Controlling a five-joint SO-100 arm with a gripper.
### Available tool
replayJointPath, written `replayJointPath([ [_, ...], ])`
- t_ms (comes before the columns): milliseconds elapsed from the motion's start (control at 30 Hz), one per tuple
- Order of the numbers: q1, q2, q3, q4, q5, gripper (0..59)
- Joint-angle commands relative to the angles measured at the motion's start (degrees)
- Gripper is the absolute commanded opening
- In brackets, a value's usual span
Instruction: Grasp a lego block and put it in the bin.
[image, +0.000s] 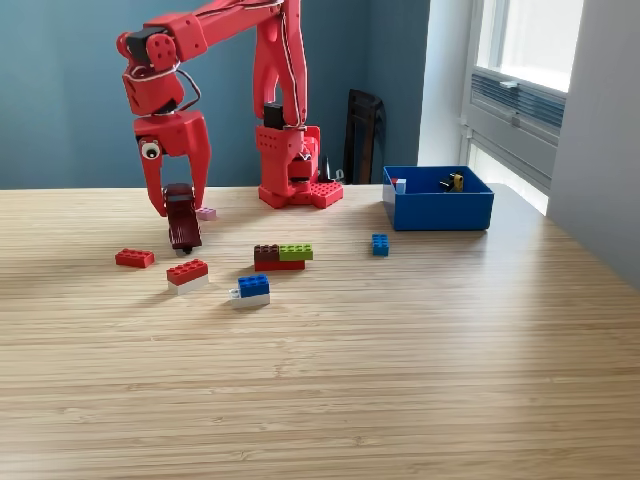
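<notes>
The red arm's gripper (178, 212) is hanging low over the wooden desk (400, 350), its fingers (156, 190) pointing down and clamped on a dark brown lego block (183, 228) whose lower end is nearly touching the desk. A small pink piece (207, 213) is lying just beside the fingers, toward the exterior view's right. A red brick (134, 258) and a red-and-white brick (188, 274) are sitting near, below the fingers. The blue bin (438, 203) is standing well apart, far toward the exterior view's right, already holding small pieces.
</notes>
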Motion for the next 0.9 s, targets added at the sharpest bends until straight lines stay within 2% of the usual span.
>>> replayJointPath([
  [33, -9.4, 3.4, -15.8, 8.1, 1.7, 0.0],
  [233, -22.8, 3.4, -24.3, 13.9, 3.7, 0.0],
  [700, -63.9, 2.6, -23.9, 15.2, 5.6, 0.0],
  [900, -80.0, 2.5, -26.6, 16.0, 5.7, 0.0],
])
